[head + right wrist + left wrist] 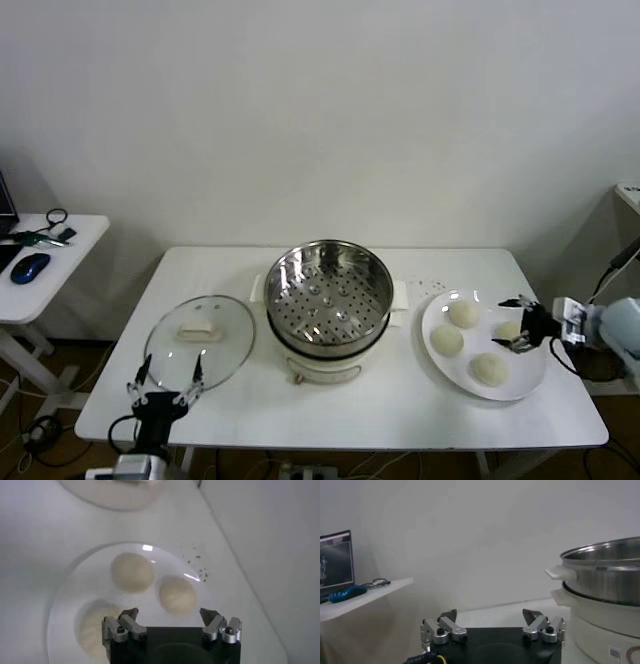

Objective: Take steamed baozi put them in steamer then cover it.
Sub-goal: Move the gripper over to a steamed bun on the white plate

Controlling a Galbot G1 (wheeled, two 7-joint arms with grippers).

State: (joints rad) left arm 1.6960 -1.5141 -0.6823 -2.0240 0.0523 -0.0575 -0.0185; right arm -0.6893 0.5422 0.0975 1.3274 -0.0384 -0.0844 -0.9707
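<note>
- While my right gripper (521, 325) hangs with its fingers spread wide and nothing between them, it sits over the outer edge of the flat white plate (440, 308), the edge farthest from the round shiny stainless-steel steamer pot (328, 295).
- The four small cream-white dome-shaped baozi (463, 314) all lie on that plate, so they are between my right gripper and the steamer; one bun (509, 330) is just beside the fingertips, partly behind them in the head view.
- In the right wrist view, I judge the closest target to be the bun (177, 594) lying ahead of the open jaws on the steamer side of the plate.
- The buns are round, so no long axis dictates my wrist angle.
- My left gripper (166, 385) is likewise open and empty, on the other side of the steamer, at the near rim of the round glass lid with its cream handle (200, 331). It is well apart from the plate, so the right arm is plainly the nearer one for the buns.
- The steamer stands uncovered beside the plate, its perforated steel tray (326, 300) bare.
- Hard to make out: the right wrist view shows only three buns, one (93, 625) cut off behind my own gripper body. Whether my fingertips touch the nearest bun I cannot tell.
</note>
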